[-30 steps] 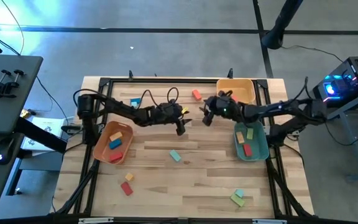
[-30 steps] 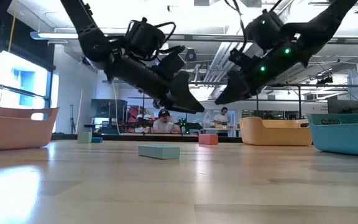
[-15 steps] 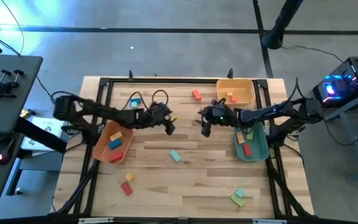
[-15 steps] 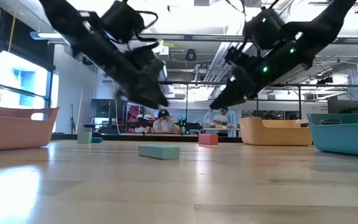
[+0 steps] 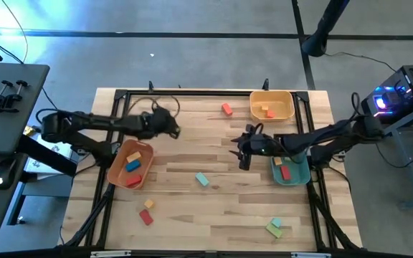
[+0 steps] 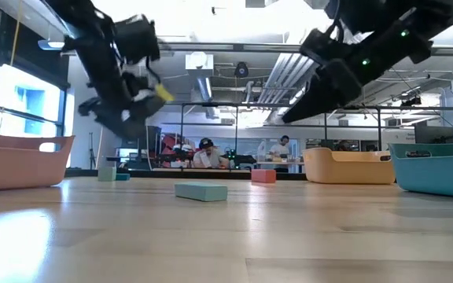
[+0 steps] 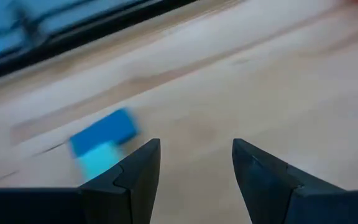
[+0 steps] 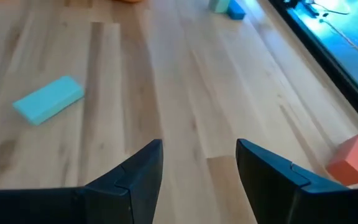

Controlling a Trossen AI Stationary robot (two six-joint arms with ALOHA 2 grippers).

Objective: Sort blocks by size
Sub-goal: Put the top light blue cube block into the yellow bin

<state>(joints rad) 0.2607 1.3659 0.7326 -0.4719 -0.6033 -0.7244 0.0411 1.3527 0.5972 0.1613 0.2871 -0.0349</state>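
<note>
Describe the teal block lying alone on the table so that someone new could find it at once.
Start at the wooden table and find the open stretch between the orange bin on the left and the teal bin on the right. There lies the teal block, a flat bar resting on the bare wood with nothing touching it. The other loose blocks sit near the table's edges.

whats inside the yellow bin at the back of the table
In the high view the yellow bin holds two small blocks. The low view shows only its outer wall, so anything lying low inside is hidden there.
</note>
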